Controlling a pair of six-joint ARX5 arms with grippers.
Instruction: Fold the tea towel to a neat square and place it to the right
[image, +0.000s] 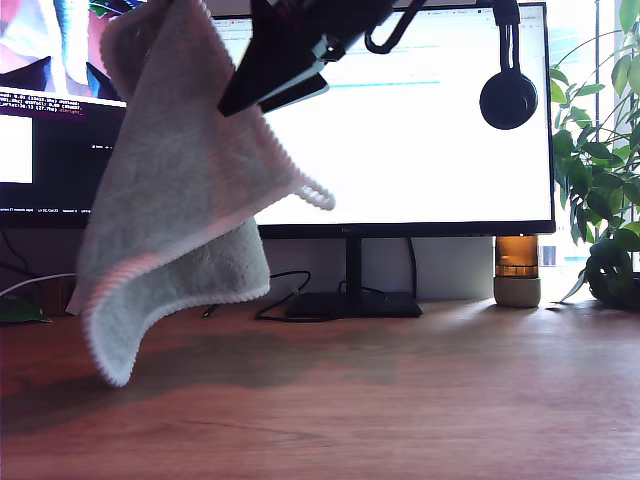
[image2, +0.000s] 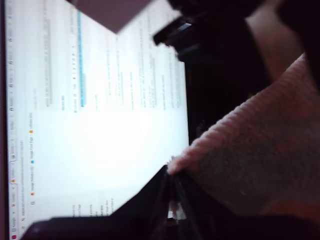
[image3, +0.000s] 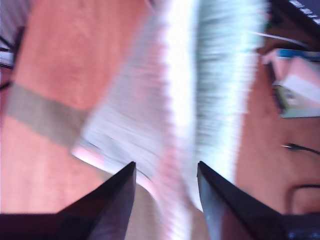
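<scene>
Tea towel (image: 180, 230), one pale beige-pink fluffy terry cloth with a twisted corded hem, is seen hanging in the air above the reddish-brown wooden desk (image: 400, 400), at the exterior view's left; its lowest corner is held clear of the wood and a shadow is cast beneath it. One desk is counted, and its near and middle stretches are bare across to the exterior view's right.

In the first wrist view, my first gripper (image2: 172, 172) is pressed together on the towel's pink hem. In the second wrist view, my second gripper (image3: 165, 190) is shown with its two dark fingers (image3: 112, 200) spread apart, the blurred cloth hanging between and beyond them; whether it is touched cannot be told.

Above the towel in the exterior view, a dark arm (image: 290, 50) is seen.

Farther back, two monitors are counted: a large bright one (image: 420, 120) on a black stand and a darker one (image: 45, 110). One black headphone (image: 508, 95), one amber jar (image: 517, 270) and one leafy green plant (image: 600, 170) stand at the exterior view's right.
</scene>
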